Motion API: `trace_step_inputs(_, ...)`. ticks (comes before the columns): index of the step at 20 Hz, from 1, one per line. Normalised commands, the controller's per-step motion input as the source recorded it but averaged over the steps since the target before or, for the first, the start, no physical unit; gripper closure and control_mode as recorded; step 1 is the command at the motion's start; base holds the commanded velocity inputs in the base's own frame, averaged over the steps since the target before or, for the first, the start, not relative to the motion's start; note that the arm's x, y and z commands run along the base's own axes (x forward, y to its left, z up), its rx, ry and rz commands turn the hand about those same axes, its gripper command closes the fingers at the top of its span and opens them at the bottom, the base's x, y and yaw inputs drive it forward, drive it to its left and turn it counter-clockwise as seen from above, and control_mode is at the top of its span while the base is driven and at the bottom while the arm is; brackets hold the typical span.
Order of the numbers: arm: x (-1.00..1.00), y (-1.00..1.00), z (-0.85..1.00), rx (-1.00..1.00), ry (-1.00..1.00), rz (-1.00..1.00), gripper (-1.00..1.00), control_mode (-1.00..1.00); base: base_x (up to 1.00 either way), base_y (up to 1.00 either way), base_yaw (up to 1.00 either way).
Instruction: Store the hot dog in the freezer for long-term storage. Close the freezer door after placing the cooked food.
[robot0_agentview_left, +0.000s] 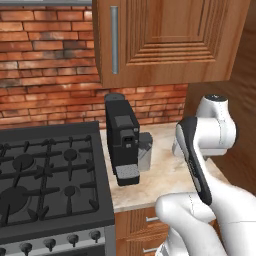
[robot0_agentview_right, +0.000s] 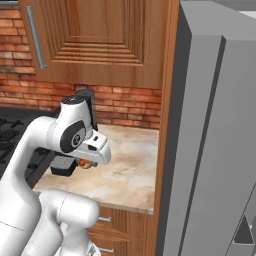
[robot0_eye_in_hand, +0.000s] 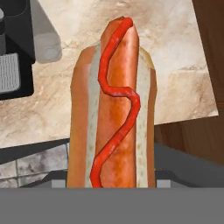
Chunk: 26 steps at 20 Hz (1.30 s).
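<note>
A beige marble desk (robot0_agentview_right: 127, 170) sits under brick wall and wooden cabinets (robot0_agentview_left: 165, 40) — stove (robot0_agentview_left: 45, 175) left, coffee machine (robot0_agentview_left: 121, 142) beside it. The hot dog (robot0_eye_in_hand: 113, 109) looms before the camera, above the desk; the end effector clamps it.

Marble counter (robot0_agentview_left: 165, 172) bears coffee machine (robot0_agentview_left: 121, 140)

The hot dog (robot0_eye_in_hand: 113, 109) stands lengthwise up the middle of the hand view, very close to the camera: a red-orange sausage in a tan bun with 1 wavy red line of sauce along it. Behind it lies the beige marbled counter (robot0_eye_in_hand: 175, 57), with the black coffee machine (robot0_eye_in_hand: 17, 48) at the left edge and brown wood (robot0_eye_in_hand: 210, 52) at the right.
</note>
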Motion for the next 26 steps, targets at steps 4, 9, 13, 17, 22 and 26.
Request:
trace_step_inputs(4, -0.16, 0.02, 0.02, 0.03, 0.05, 0.0, 1.0, -1.0, 0.0, 0.0, 0.0)
trace_step_inputs(9, -0.36, 0.14, 0.21, 0.04, 0.0, 0.0, 1.0, -1.0, 0.0, 0.0, 0.0)
trace_step_inputs(13, -0.2, 0.07, 0.04, 0.0, 0.0, 0.0, 1.0, -1.0, 0.0, 0.0, 0.0)
trace_step_inputs(17, 0.0, 0.0, 0.0, 0.0, 0.0, 0.0, 1.0, -1.0, 0.0, 0.0, 0.0)
trace_step_inputs(22, -0.06, 0.0, 0.0, 0.0, 0.0, 0.0, 1.0, -1.0, 0.0, 0.0, 0.0)
trace_step_inputs(26, -0.24, 0.0, 0.0, 0.0, 0.0, 0.0, 1.0, 1.0, -0.34, 0.0, 0.0)
